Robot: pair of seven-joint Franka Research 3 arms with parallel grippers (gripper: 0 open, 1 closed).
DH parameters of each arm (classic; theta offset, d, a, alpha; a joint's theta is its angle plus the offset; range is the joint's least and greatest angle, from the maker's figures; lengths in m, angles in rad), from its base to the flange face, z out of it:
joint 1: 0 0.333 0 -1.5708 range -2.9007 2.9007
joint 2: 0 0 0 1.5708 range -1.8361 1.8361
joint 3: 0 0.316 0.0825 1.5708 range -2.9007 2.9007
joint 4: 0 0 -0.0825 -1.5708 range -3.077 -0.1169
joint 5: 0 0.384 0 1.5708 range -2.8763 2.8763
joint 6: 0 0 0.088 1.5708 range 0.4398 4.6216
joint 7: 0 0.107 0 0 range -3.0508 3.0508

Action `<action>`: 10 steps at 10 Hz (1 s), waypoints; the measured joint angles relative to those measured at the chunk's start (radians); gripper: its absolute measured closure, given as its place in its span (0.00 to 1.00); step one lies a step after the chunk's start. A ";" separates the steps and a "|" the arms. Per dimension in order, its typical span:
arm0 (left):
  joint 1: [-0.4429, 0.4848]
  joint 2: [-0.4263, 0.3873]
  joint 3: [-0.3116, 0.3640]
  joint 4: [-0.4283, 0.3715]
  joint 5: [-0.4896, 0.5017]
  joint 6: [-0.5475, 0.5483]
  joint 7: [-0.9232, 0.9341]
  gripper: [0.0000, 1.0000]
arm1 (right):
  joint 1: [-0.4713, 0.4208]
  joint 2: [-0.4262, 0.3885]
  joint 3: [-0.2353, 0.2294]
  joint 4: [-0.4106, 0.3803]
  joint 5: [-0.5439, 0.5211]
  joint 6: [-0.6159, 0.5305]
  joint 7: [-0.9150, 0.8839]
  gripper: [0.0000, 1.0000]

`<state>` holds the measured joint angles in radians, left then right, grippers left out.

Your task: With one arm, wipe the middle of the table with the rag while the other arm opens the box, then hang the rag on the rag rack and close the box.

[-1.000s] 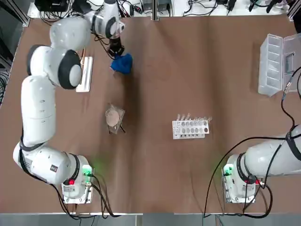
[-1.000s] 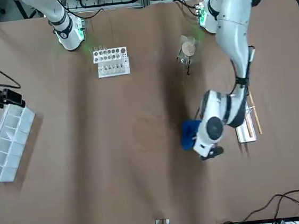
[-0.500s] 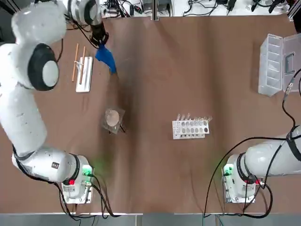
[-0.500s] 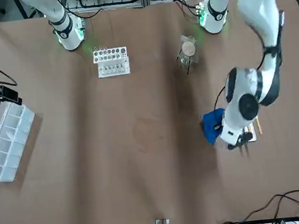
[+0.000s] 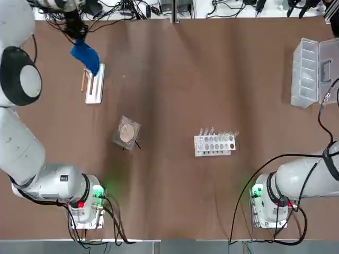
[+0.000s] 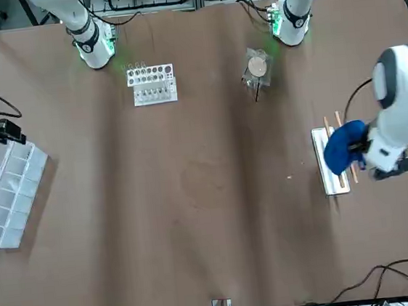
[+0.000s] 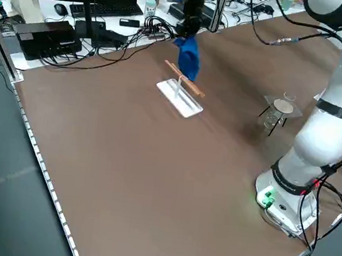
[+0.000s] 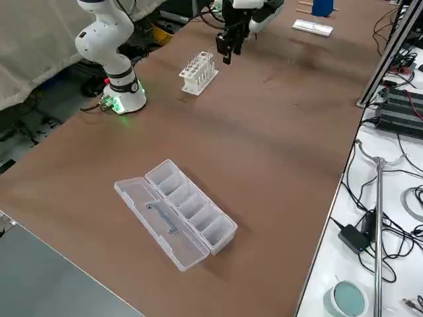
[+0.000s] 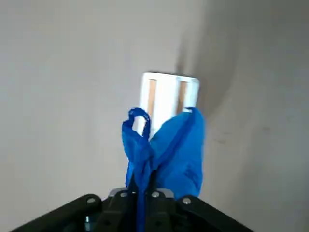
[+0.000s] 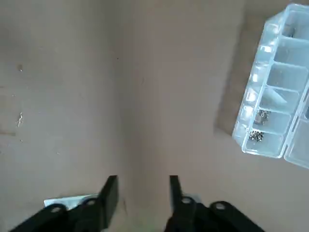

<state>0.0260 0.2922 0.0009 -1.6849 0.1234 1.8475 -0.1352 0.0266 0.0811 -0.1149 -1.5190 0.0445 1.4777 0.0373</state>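
- Since half a second ago, the left gripper has carried the rag away from the table's middle, out to the far left corner; it now hangs over the far end of the rag rack.
- Its fingers are pinched tight on the cloth's top, and the left wrist view shows the blue folds dangling above the rack's white base and two wooden rods.
- Seen from the front, the rag overlaps the rods, though actual contact cannot be told.
- Raised above the table, the right gripper has its fingers spread apart with nothing between them.
- Lid laid back, the box lies open at the right edge, compartments showing.
- Nearer the bases stand a white tube rack and a small black-legged tripod.
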 joint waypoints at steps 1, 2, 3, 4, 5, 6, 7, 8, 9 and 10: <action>0.031 0.004 0.000 0.000 0.001 0.001 0.039 0.93 | -0.023 0.000 -0.001 0.000 -0.002 -0.022 -0.010 0.72; 0.041 0.015 0.000 0.003 0.010 0.004 0.054 0.93 | -0.068 0.000 -0.001 -0.001 -0.002 -0.038 -0.067 0.87; 0.041 0.035 -0.001 0.013 0.019 0.009 0.056 0.93 | -0.124 0.000 -0.003 -0.002 -0.002 -0.048 -0.153 0.99; 0.040 0.064 -0.001 0.032 0.022 0.016 0.056 0.93 | -0.180 0.000 -0.005 -0.003 -0.002 -0.053 -0.235 0.99; 0.040 0.099 -0.003 0.060 0.022 0.019 0.056 0.93 | -0.236 0.000 -0.007 -0.004 -0.002 -0.054 -0.316 0.99; 0.038 0.132 -0.008 0.088 0.022 0.020 0.056 0.93 | -0.296 0.001 -0.008 -0.005 -0.001 -0.054 -0.404 0.99; 0.036 0.158 -0.011 0.105 0.022 0.020 0.056 0.92 | -0.365 0.002 -0.010 -0.006 0.000 -0.053 -0.480 0.99; 0.035 0.174 -0.012 0.110 0.022 0.020 0.053 0.90 | -0.435 0.007 -0.010 -0.011 0.001 -0.051 -0.532 0.99; 0.036 0.185 -0.012 0.111 0.022 0.019 0.051 0.83 | -0.506 0.023 -0.011 -0.017 0.016 -0.037 -0.595 0.99; 0.038 0.193 -0.012 0.110 0.022 0.019 0.050 0.70 | -0.578 0.054 -0.011 -0.023 0.039 -0.008 -0.670 0.99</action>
<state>0.0640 0.4856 -0.0109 -1.5745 0.1452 1.8668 -0.0849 -0.5516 0.1348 -0.1261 -1.5417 0.0832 1.4693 -0.6330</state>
